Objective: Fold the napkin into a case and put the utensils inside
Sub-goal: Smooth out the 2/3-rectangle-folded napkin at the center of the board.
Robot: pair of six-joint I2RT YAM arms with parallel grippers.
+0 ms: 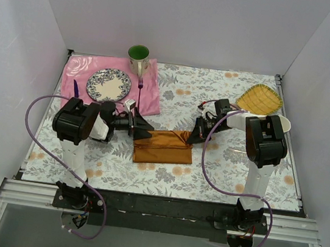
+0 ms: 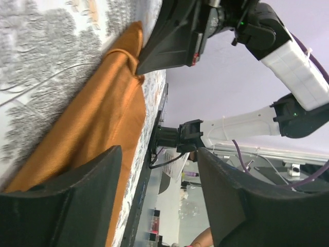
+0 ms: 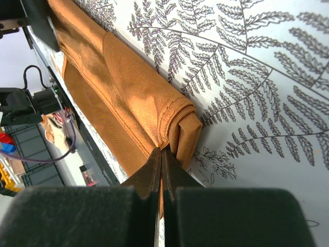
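The rust-orange napkin (image 1: 163, 147) lies folded into a rectangle on the leaf-patterned table cover, its top right corner bunched up. My right gripper (image 1: 196, 134) is shut on that corner; in the right wrist view its jaws (image 3: 163, 154) pinch the hemmed edge beside a thick fold of napkin (image 3: 139, 98). My left gripper (image 1: 142, 129) sits at the napkin's top left corner, open. In the left wrist view one finger (image 2: 77, 206) hovers over the napkin (image 2: 97, 118), with nothing between the jaws of the gripper (image 2: 159, 200). A slim fork (image 1: 140, 84) and a purple utensil (image 1: 75, 89) lie on the pink cloth.
At the back left a pink cloth (image 1: 152, 94) carries a patterned plate (image 1: 94, 82), with a green-lined cup (image 1: 139, 56) behind it. A yellow woven dish (image 1: 259, 100) sits at the back right. White walls enclose the table on three sides.
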